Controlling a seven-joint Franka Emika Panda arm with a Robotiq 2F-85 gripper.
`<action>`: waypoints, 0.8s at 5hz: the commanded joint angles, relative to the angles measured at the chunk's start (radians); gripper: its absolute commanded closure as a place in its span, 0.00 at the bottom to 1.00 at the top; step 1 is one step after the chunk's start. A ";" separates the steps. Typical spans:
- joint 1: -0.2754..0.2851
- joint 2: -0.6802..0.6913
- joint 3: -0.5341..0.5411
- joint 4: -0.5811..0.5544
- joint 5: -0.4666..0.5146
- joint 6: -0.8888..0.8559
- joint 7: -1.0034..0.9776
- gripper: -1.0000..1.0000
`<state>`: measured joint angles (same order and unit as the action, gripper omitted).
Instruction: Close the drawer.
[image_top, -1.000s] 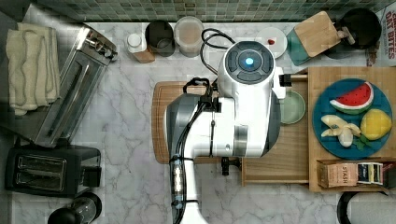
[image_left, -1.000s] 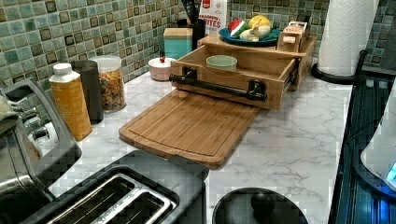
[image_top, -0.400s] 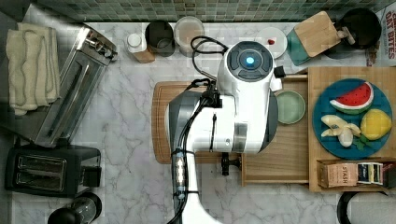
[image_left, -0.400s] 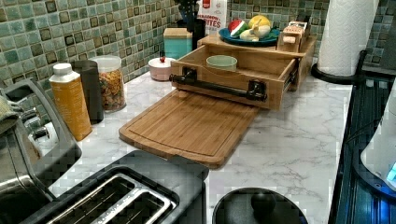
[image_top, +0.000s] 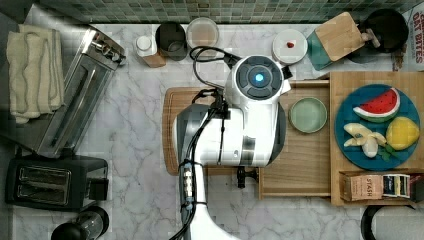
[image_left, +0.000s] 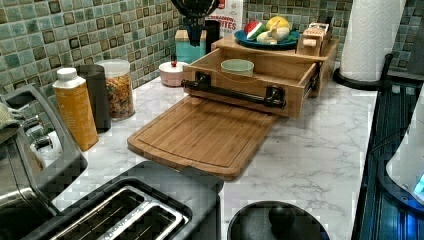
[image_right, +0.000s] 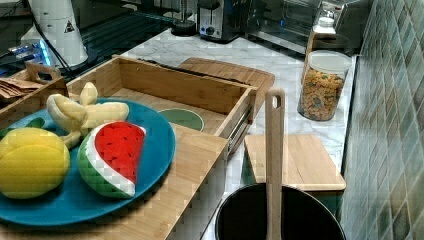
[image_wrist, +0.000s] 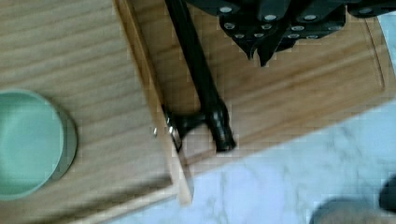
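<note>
Light-wood drawer (image_left: 260, 82) pulled out, handle bar (image_wrist: 198, 70) lengthwise along front; gripper (image_wrist: 261, 51) state unclear

Premises: a kitchen counter. Evidence noted: marble-pattern worktop (image_left: 310, 155) backed by green mosaic wall tile (image_left: 45, 35); black two-slot toaster (image_top: 47, 181) at the top view's 8 o'clock, toaster oven (image_top: 75, 90) at 10 o'clock; cutting board (image_left: 200, 135); paper towel roll (image_left: 372, 35); cereal jar (image_right: 323, 85).

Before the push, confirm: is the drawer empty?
No, a green bowl sits inside the open drawer in the left view.
</note>
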<state>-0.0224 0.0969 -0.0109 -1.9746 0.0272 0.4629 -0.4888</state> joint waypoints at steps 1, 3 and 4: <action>0.091 -0.053 0.106 -0.123 -0.046 0.074 -0.100 1.00; 0.108 -0.036 0.124 -0.240 -0.203 0.271 -0.035 1.00; 0.102 -0.002 0.125 -0.265 -0.284 0.326 0.002 1.00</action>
<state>0.0727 0.1006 0.0884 -2.2324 -0.2247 0.7407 -0.5161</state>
